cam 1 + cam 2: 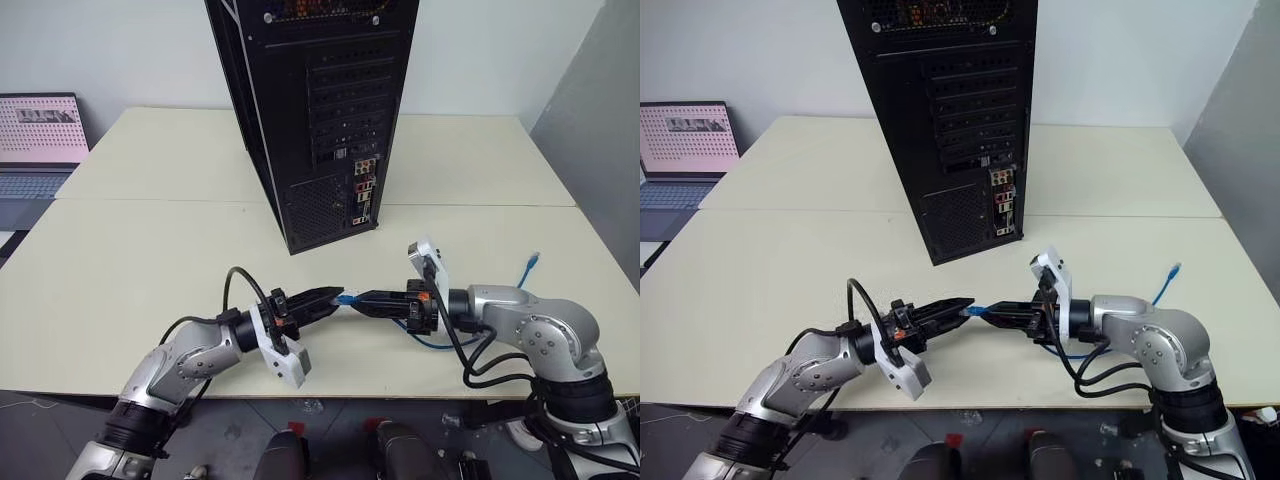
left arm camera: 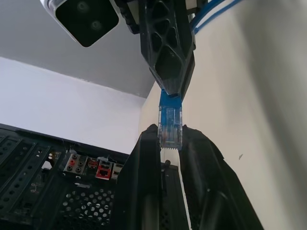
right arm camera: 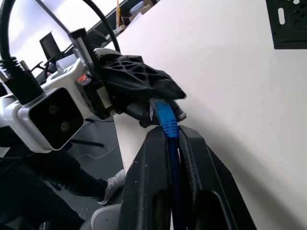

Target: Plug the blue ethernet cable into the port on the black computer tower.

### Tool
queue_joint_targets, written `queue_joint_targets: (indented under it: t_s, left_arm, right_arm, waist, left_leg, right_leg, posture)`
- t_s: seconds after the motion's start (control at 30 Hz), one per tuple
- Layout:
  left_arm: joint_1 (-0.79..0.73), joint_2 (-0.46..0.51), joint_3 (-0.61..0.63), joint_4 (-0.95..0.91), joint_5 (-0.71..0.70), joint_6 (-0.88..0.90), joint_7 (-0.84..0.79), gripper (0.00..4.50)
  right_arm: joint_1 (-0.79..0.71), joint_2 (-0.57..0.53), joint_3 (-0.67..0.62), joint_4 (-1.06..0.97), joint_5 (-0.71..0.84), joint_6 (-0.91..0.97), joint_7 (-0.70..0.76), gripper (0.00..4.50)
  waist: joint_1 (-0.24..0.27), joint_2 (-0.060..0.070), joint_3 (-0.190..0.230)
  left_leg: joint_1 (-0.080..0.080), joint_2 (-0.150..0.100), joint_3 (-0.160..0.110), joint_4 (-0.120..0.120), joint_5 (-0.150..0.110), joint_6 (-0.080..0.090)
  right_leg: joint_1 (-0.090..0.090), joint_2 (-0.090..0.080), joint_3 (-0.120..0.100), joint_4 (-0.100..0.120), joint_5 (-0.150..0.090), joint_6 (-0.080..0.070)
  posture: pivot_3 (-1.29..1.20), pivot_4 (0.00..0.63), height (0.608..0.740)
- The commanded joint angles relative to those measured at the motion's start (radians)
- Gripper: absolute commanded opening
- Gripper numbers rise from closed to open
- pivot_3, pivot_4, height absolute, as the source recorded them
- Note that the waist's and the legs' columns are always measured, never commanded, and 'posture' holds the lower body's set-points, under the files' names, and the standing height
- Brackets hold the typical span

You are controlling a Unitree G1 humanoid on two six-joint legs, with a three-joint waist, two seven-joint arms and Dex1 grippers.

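Both grippers meet low over the front of the table (image 1: 130,290), tip to tip. My right gripper (image 1: 362,301) is clamped on the blue ethernet cable (image 3: 165,117) just behind its clear plug (image 2: 170,125). That plug sits between the left gripper (image 1: 335,296) fingers, which look slightly parted around it; I cannot tell whether they pinch it. I judge this a mid-air handover. The port (image 1: 362,184) on the black computer tower (image 1: 320,110) is well apart, so insertion is all still ahead.

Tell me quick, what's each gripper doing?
Left gripper: around the clear plug of the blue ethernet cable; grip cannot be told.
Right gripper: closed on the blue ethernet cable behind the plug.
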Motion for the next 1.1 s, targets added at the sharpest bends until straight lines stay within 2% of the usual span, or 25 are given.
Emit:
queue_joint_targets:
  t_s: [0.03,0.13,0.3,0.37,0.43,0.63,0.77,0.9,1.1]
  left_arm:
    - [0.009,0.014,-0.008,-0.025,-0.097,0.048,-0.034,1.93]
    - [0.036,0.005,-0.001,-0.019,-0.206,0.175,-0.089,2.45]
    - [0.081,-0.051,0.057,-0.086,-0.429,0.554,-0.152,3.4]
    - [0.079,-0.082,0.088,-0.135,-0.497,0.718,-0.148,3.86]
    - [0.071,-0.104,0.116,-0.203,-0.575,0.894,-0.145,4.12]
    - [0.028,-0.124,0.155,-0.356,-0.713,1.156,-0.164,4.12]
    - [-0.031,-0.11,0.151,-0.406,-0.766,1.26,-0.202,4.12]
    - [-0.084,-0.125,0.156,-0.422,-0.741,1.34,-0.143,4.12]
    - [-0.105,-0.144,0.114,-0.446,-0.665,1.303,-0.102,4.12]
  right_arm:
    - [-0.016,-0.012,-0.028,-0.028,0.031,-0.003,0.0,0.0]
    - [-0.004,-0.026,-0.029,-0.048,0.014,-0.031,0.001,0.0]
    - [0.027,-0.023,-0.06,-0.105,-0.023,-0.106,-0.054,0.0]
    - [0.036,-0.009,-0.061,-0.13,-0.068,-0.156,-0.106,0.0]
    - [0.031,0.034,-0.048,-0.143,-0.138,-0.21,-0.201,0.0]
    - [0.017,0.201,0.037,-0.117,-0.319,-0.346,-0.405,0.0]
    - [0.001,0.31,0.089,-0.005,-0.478,-0.479,-0.538,0.0]
    - [-0.046,0.391,0.082,0.092,-0.567,-0.548,-0.634,0.0]
    - [-0.092,0.448,0.08,0.182,-0.672,-0.606,-0.728,0.0]
  waist:
    - [0.0,0.0,0.0]
    - [-0.001,0.0,0.0]
    - [-0.002,0.0,0.0]
    - [-0.002,0.0,0.0]
    - [-0.002,0.0,0.0]
    - [-0.003,0.0,0.0]
    - [-0.003,0.0,0.0]
    - [-0.002,0.0,0.0]
    - [-0.002,0.0,0.0]
  left_leg:
    - [0.0,0.0,0.0,0.0,0.0,0.0]
    - [0.0,0.0,0.0,0.0,0.0,0.0]
    - [-0.001,0.0,0.0,0.0,0.0,0.0]
    - [-0.001,0.0,0.0,0.0,0.0,0.0]
    - [-0.001,-0.001,-0.001,0.0,0.0,0.0]
    - [-0.001,0.0,-0.001,0.0,0.0,0.0]
    - [-0.002,-0.001,-0.001,0.0,0.0,0.0]
    - [-0.002,-0.001,-0.001,0.0,0.0,-0.001]
    - [-0.002,-0.001,-0.001,0.0,0.0,-0.001]
  right_leg:
    - [0.0,0.0,0.0,0.0,0.0,0.0]
    - [0.0,0.0,0.0,0.0,0.0,0.0]
    - [0.0,0.0,-0.001,0.0,0.0,0.0]
    - [0.0,0.0,-0.002,0.0,-0.001,0.001]
    - [0.0,0.001,-0.003,0.0,-0.002,0.003]
    - [-0.001,0.002,-0.002,0.0,-0.002,0.003]
    - [-0.001,0.002,0.0,0.0,-0.001,0.002]
    - [-0.002,0.001,0.0,0.0,0.0,0.0]
    - [-0.003,0.001,0.002,0.0,0.0,0.0]
  posture:
    - [0.0,0.15,0.74]
    - [0.0,0.15,0.74]
    - [0.0,0.15,0.74]
    - [0.0,0.15,0.74]
    - [0.0,0.15,0.74]
    - [0.0,0.15,0.74]
    - [0.0,0.15,0.74]
    - [0.0,0.15,0.74]
    - [0.0,0.15,0.74]
